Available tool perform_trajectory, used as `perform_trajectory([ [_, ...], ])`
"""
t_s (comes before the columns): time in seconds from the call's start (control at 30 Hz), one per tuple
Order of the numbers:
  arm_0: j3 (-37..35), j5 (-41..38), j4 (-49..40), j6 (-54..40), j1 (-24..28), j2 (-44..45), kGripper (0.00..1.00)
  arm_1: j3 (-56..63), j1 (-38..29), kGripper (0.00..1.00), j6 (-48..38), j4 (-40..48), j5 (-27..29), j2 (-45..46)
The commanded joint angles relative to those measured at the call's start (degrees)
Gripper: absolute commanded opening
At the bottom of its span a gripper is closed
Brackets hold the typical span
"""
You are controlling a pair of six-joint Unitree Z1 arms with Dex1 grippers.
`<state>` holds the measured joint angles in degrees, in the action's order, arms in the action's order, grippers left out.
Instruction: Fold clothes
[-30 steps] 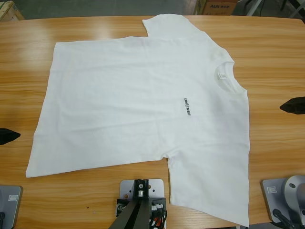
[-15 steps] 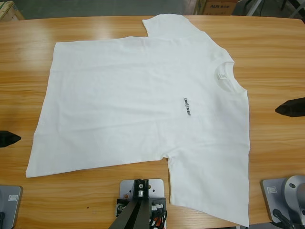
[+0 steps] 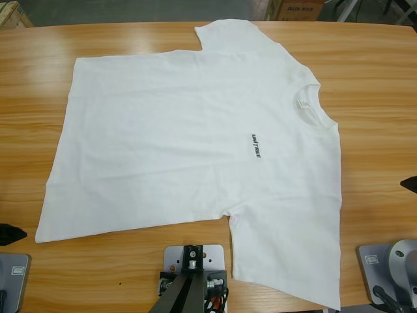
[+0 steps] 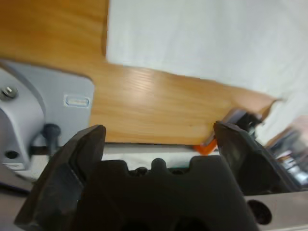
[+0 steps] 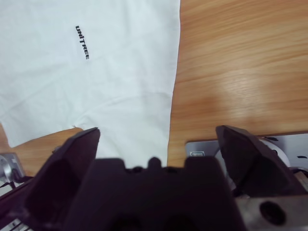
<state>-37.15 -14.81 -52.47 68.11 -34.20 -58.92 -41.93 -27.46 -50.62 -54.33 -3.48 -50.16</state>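
The clothes are one white T-shirt (image 3: 182, 130) spread flat and front up on the wooden table (image 3: 371, 78). Its neck with a white label (image 3: 301, 104) points right and its hem lies left. Dark chest lettering (image 3: 255, 146) shows near the middle. My left gripper (image 3: 10, 232) peeks in at the left edge, just off the hem's near corner. The left wrist view shows this gripper (image 4: 159, 129) open and holding nothing, with the shirt (image 4: 207, 38) beyond it. My right gripper (image 3: 410, 183) barely shows at the right edge, apart from the shirt. In its wrist view the gripper (image 5: 158, 130) is open and holds nothing, beside the shirt (image 5: 120, 86).
A cardboard box (image 3: 296, 8) stands beyond the table's far edge at the upper right. A wooden object (image 3: 13, 13) shows at the upper left corner. Bare wood shows to the left and right of the shirt.
Both grippers have drawn back toward the near edge of the table. The right one has slid almost out of the high view. The shirt has not moved.
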Motion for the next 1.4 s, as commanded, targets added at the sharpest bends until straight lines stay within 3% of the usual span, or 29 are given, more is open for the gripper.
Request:
perform_trajectory([
  [0.03,10.9,2.9,12.1,13.2,-0.9,1.3,0.895,1.9,-0.6,0.977,0.3,0.7,-1.5,0.4],
  [0.2,13.6,4.0,18.9,14.0,-0.9,-5.2,0.902,1.9,-0.6,0.977,0.6,1.3,-1.6,0.2],
  [0.6,13.7,4.5,22.1,14.7,-0.9,-14.1,0.903,2.2,-0.6,0.977,0.7,2.5,-1.6,-0.6],
  [0.77,15.0,5.7,26.9,15.6,-2.2,-18.1,0.974,2.3,-0.6,0.977,0.7,2.5,-1.9,0.0],
  [1.03,16.6,6.9,29.8,16.5,-3.6,-19.2,0.873,2.3,-0.6,0.977,0.6,2.7,-2.0,0.2],
  [1.17,18.3,7.3,32.5,16.4,-4.2,-18.5,0.734,2.3,-0.6,0.977,0.6,2.6,-2.1,1.2],
  [1.37,18.7,7.7,32.6,16.5,-7.3,-15.8,0.728,2.8,-0.6,0.973,0.6,2.6,-2.4,2.0],
  [1.4,18.4,7.4,32.7,16.5,-8.0,-16.1,0.653,2.8,-0.6,0.973,0.6,2.7,-2.5,2.0],
])
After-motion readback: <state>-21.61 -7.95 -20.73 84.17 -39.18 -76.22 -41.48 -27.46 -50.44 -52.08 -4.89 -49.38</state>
